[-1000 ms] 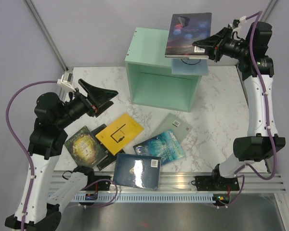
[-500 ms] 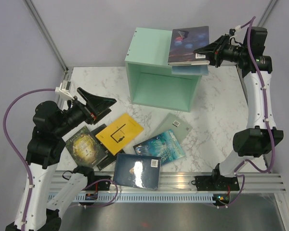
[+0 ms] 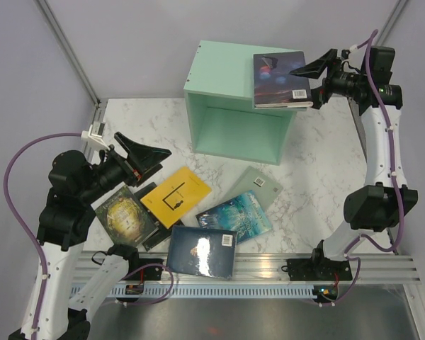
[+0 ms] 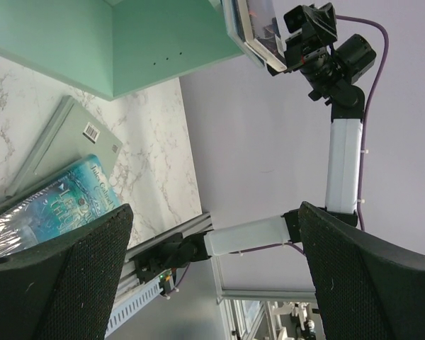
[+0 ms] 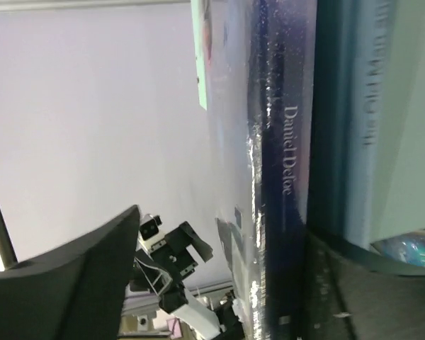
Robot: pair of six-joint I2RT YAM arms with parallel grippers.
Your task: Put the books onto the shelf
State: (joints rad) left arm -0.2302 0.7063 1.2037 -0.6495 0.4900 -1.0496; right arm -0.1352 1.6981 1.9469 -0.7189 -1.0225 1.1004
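Galaxy book (image 3: pixel 280 78): dark cover w/ red-blue glow, barcode at lower-right corner. Lies flat on top of mint shelf (image 3: pixel 219 67), upper centre-right of top view, over a 2nd book (image 3: pixel 287 105) that shows only as a pale sliver. R gripper (image 3: pixel 308 83): jaws spread past the book's edge, not clamped. L gripper (image 3: pixel 161 159): wide apart, empty, centre-left. Only R wrist view gives the spine (image 5: pixel 283 177): "Daniel Defoe". Top view shows other books (image 3: pixel 176 196) on table (image 3: pixel 326 163), lower centre. Whether R's lower finger touches the book: can't tell.
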